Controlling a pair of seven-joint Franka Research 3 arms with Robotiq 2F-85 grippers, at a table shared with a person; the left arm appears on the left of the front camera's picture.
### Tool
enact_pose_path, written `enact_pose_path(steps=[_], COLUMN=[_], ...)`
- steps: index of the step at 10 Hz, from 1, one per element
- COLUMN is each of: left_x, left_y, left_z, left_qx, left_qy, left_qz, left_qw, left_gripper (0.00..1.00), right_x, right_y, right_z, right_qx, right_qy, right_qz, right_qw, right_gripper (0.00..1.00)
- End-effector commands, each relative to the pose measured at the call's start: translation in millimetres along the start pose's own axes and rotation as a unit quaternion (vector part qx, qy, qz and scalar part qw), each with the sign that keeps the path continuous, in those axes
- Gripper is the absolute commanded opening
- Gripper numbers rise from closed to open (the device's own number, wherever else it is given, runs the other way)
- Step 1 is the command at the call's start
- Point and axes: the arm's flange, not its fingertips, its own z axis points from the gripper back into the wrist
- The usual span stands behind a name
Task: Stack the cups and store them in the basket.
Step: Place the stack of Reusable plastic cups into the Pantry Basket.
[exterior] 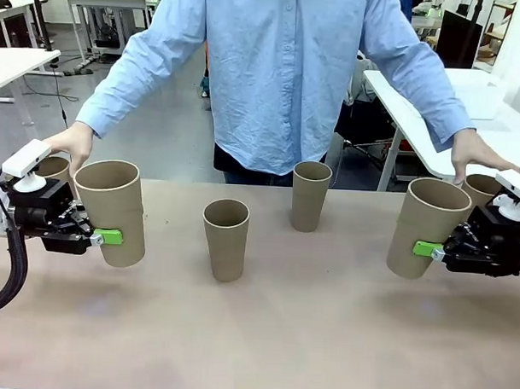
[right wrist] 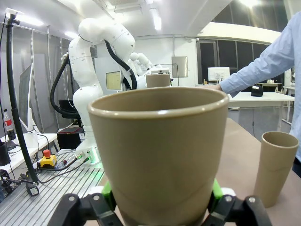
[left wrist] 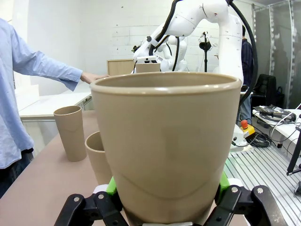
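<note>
Nesting is coming up, I'd say: worth carrying each held cup level, centring it over the tall tapered tan-brown cardboard-like middle cup (exterior: 225,238), then lowering straight. The left gripper (exterior: 105,237) is clamping the left-hand cup (exterior: 112,198) at the table's (exterior: 263,340) left side; the right gripper (exterior: 431,249) is clamping the right-hand cup (exterior: 426,219) opposite.

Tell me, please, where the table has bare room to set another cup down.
The near strip of table is bare, in front of the near middle cup. A smaller gap lies between the far middle cup and the right held cup. Crowded: far left, the person's hand, a standing cup and the left held cup; far right likewise.
</note>
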Motion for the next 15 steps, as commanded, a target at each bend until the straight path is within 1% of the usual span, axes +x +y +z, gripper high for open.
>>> enact_pose_path(steps=[1,15], left_x=[2.7,2.7], left_y=[-0.4,-0.4], left_z=[0.9,0.9], left_qx=[0.001,0.001], left_qy=[-0.001,-0.001], left_qz=[0.001,0.001], left_qw=[1.0,1.0], left_gripper=[0.84,0.84], right_x=[4.1,4.1], right_y=[0.6,0.6], right_z=[-0.1,-0.1], right_qx=[0.001,0.001], right_qy=[-0.002,-0.002], right_qz=[-0.001,-0.001], right_qw=[1.0,1.0], right_gripper=[0.85,0.85])
